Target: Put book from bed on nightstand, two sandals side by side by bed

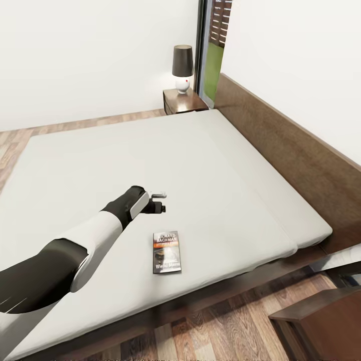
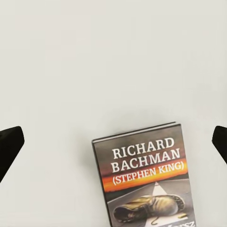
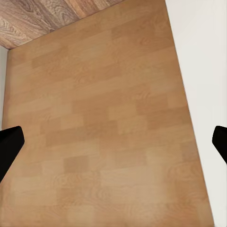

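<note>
The book (image 1: 167, 252) lies flat on the bed's pale-grey mattress (image 1: 150, 155), near its front edge. Its dark cover has white lettering, an orange band and a boot picture. My left gripper (image 1: 161, 200) hovers open over the mattress, just beyond the book's far end. In the left wrist view the book (image 2: 142, 175) lies below the open gripper (image 2: 115, 144), whose dark fingertips (image 2: 9, 146) stand wide apart with nothing between them. My right gripper (image 3: 113, 146) is open over a light-brown wooden surface (image 3: 109, 123). The two sandals are out of view.
A dark wooden nightstand (image 1: 183, 102) with a lamp (image 1: 182, 67) stands at the bed's far corner. Another nightstand (image 1: 326, 321) stands at the near right, on the plank floor (image 1: 220, 331). The dark headboard (image 1: 291, 145) runs along the right, a window (image 1: 214, 50) behind.
</note>
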Controlling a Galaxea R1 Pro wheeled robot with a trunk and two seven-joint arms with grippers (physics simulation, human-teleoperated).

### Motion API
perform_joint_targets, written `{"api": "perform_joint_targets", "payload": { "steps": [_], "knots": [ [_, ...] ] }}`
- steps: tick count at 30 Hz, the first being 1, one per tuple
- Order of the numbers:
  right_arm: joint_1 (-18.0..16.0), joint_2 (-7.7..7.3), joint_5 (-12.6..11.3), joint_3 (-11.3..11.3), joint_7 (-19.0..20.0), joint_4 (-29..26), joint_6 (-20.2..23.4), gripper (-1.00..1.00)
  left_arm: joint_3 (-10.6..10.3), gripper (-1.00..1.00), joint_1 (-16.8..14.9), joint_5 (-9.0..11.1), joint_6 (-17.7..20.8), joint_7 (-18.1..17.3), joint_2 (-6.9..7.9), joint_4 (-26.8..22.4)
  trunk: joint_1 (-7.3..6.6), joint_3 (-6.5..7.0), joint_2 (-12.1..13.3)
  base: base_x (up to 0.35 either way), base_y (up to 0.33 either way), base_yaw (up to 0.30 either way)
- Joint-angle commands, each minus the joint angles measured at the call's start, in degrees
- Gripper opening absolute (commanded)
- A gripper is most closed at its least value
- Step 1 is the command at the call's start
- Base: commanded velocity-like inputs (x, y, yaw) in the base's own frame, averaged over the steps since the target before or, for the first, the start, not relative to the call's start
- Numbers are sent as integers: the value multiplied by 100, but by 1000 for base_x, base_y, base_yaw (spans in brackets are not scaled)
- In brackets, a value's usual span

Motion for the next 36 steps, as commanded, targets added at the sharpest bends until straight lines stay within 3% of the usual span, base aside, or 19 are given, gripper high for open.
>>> {"api": "perform_joint_targets", "payload": {
  "steps": [1, 36],
  "knots": [
    [1, -2, 26, -42, 19, -8, 18, 100, -37, 100, -1, 62, 20, 44, 3, -7, 0, -12, -2, 0, 0, 0],
    [1, 5, 26, -35, 19, -10, 11, 100, -41, 100, -2, 63, -6, 53, 3, -34, 0, -343, -2, 0, 0, 0]
  ]
}}
